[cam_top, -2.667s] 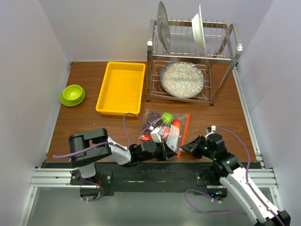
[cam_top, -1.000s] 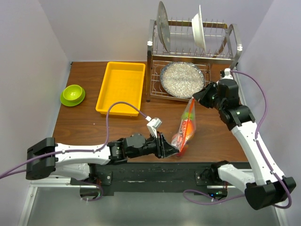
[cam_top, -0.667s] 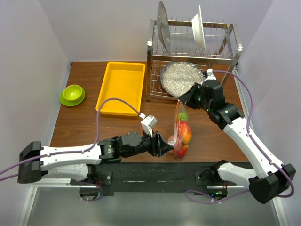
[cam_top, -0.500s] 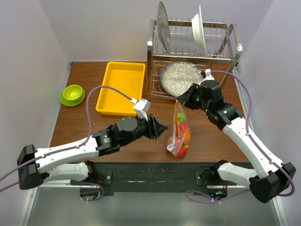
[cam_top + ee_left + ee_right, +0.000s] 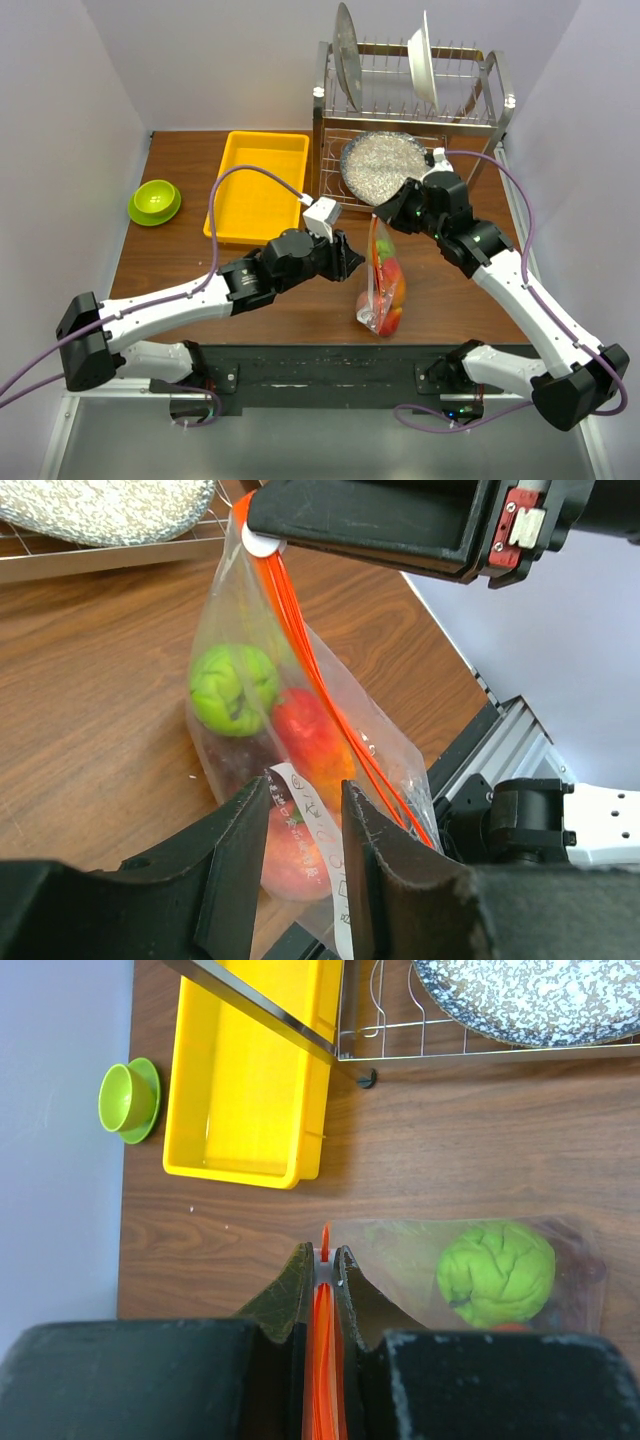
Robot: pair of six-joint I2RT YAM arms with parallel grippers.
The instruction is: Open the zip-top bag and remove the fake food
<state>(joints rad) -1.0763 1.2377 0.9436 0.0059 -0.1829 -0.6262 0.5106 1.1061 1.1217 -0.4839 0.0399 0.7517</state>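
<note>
Mid-table: zip-top bag point(image 5: 383, 290) hanging from right gripper point(image 5: 380, 214), blocking passage. Just left of it, left gripper point(image 5: 348, 262) hovering, fingers parted. Dish rack point(image 5: 317, 150) crowding close behind. Bare table point(image 5: 180, 265) lying open leftward, nearside of yellow tray point(image 5: 258, 187).

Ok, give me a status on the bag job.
Done: right gripper has the zip-top bag held up by its zip strip, jaws shut. In hand: left gripper, jaws open, close beside the bag. Left: zip looks closed, fake food inside, none out.

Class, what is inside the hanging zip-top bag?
Through the zip-top bag: green round fruit, red piece, orange piece, pinkish-red piece at the bottom. Anything behind them is hidden.
</note>
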